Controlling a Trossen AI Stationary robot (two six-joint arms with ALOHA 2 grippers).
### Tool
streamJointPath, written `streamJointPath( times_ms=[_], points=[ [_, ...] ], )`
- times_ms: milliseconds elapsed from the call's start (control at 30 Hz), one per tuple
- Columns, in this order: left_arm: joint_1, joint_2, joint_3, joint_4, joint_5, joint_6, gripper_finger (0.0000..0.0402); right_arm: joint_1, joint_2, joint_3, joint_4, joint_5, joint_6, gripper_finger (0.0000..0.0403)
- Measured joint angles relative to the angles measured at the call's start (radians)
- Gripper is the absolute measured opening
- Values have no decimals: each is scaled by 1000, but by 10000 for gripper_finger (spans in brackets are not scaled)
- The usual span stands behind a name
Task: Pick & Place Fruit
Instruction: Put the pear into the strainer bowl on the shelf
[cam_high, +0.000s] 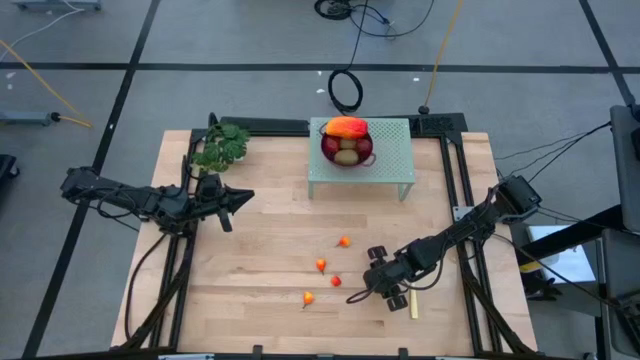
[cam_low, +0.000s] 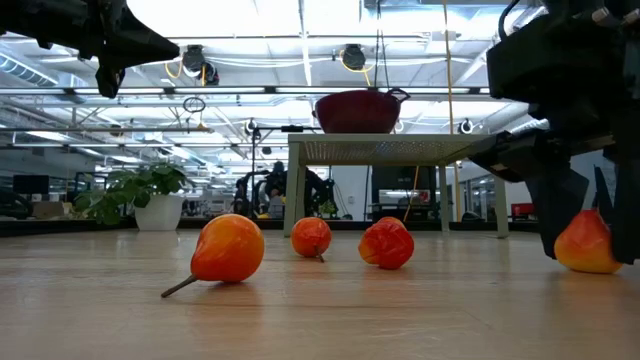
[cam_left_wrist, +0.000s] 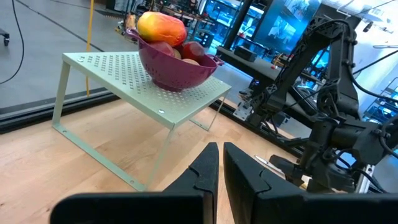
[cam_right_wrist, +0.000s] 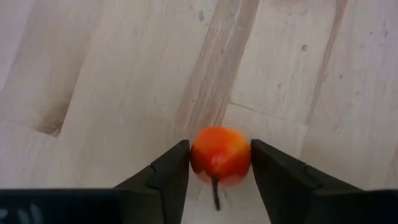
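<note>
A small orange-red fruit (cam_right_wrist: 220, 155) sits on the wooden table (cam_high: 260, 300) squarely between the two fingers (cam_right_wrist: 165, 171) of the right gripper (cam_right_wrist: 220, 163); the jaws are still partly open and closing on it, its dark stem pointing back toward the wrist. In the high view this gripper (cam_high: 356, 294) is low at the table's near right part. Four more small orange-red fruits (cam_high: 320, 265) lie scattered just beyond the jaws, toward the table's middle. Farther off, on a pale green perforated stand (cam_high: 390, 160), a purple bowl (cam_high: 347, 148) holds the larger orange-red piece (cam_high: 346, 127) and others. The left gripper (cam_high: 243, 197) hovers at the left side, its jaws shut and empty, well apart from the fruit.
</note>
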Motion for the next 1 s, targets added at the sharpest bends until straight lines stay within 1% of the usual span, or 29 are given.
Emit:
streamJointPath(
  times_ms=[233,567,667,833,900,1000],
  points=[
    [0,0,0,0,0,0,24,0,-3,-26,8,1,50,130],
    [0,0,0,0,0,28,24,0,-15,-29,10,1,49,127],
    [0,0,0,1,0,28,24,-6,-48,-31,2,0,55,127],
    [0,0,0,1,0,36,24,-26,-140,-31,36,4,108,126],
    [0,0,0,1,0,46,24,-39,-183,-31,73,19,136,126],
    [0,0,0,1,0,65,24,-64,-242,-29,181,75,179,126]
  ],
)
